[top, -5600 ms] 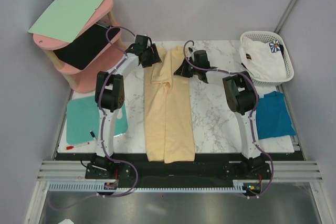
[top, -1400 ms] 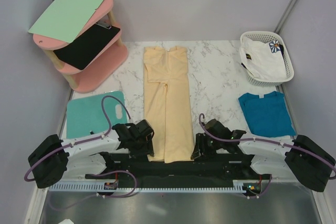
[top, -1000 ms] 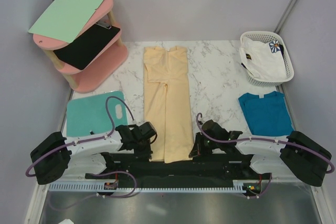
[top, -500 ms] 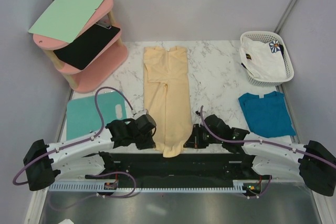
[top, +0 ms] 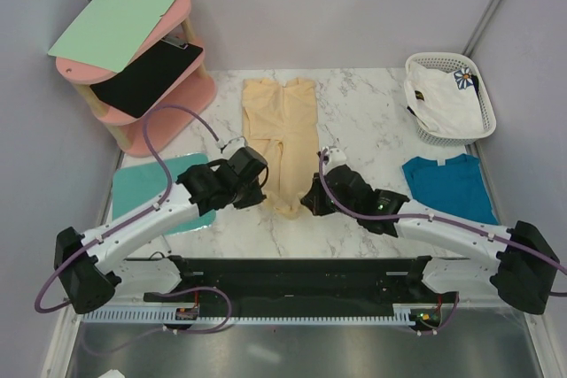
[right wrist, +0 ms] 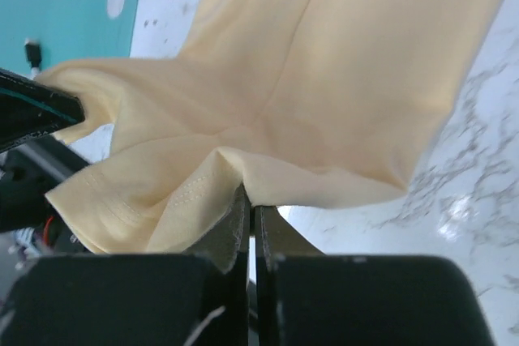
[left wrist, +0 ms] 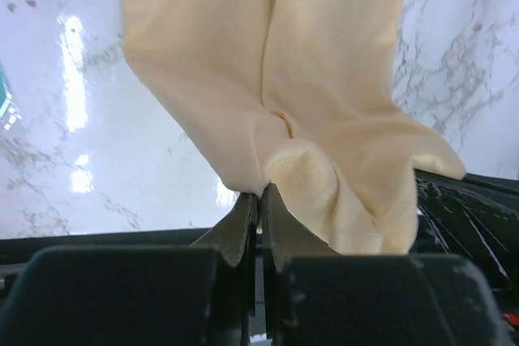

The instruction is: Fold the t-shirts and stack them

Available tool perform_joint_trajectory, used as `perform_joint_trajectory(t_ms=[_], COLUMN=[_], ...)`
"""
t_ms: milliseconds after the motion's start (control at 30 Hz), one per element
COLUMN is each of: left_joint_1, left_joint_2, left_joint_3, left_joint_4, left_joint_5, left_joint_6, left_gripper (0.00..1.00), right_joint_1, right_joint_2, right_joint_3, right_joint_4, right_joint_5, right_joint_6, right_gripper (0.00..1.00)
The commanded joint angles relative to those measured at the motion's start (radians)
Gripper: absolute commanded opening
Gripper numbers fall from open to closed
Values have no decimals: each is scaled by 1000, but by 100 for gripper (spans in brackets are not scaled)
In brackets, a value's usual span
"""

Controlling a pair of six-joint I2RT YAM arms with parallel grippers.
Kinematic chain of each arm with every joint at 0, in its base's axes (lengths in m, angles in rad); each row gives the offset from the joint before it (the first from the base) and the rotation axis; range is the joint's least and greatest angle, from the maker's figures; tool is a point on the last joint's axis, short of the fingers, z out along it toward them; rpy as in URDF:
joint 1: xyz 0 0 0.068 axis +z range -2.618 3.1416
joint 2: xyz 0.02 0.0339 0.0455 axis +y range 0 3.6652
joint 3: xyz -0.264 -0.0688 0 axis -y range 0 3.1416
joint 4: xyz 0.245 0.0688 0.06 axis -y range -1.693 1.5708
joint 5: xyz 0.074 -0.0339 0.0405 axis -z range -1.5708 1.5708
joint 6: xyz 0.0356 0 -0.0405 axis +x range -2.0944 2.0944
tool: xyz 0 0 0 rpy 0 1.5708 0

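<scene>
A moment ago the yellow shirt (top: 282,126) lay long and flat down the middle of the table (top: 363,117). Now its bottom edge is up in the air. The left gripper (top: 262,192) and the right gripper (top: 310,203) are each squeezed tight on a corner of it, carrying it toward the collar. I think the fold in half is under way. The blue shirt (top: 447,192) waits at the right, and the white shirt (top: 443,102) sits in the basket (top: 434,63)
</scene>
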Motion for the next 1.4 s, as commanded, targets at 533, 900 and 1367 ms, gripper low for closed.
perform_joint_trajectory(t_ms=[533, 900, 1367], left_joint_1=[322, 417, 437], left_joint_2=[341, 633, 513], left_joint_3=[248, 469, 342], left_joint_4=[151, 172, 198], left_joint_5=[58, 153, 142], left_joint_6=[340, 398, 440], left_gripper=[2, 25, 100], right_joint_1=[-269, -372, -382], right_joint_2=[443, 787, 637], right_joint_3=[398, 678, 519], right_joint_4=[83, 89, 118], right_joint_5=[47, -32, 2], right_joint_6=[-244, -223, -234], right_gripper=[2, 22, 98])
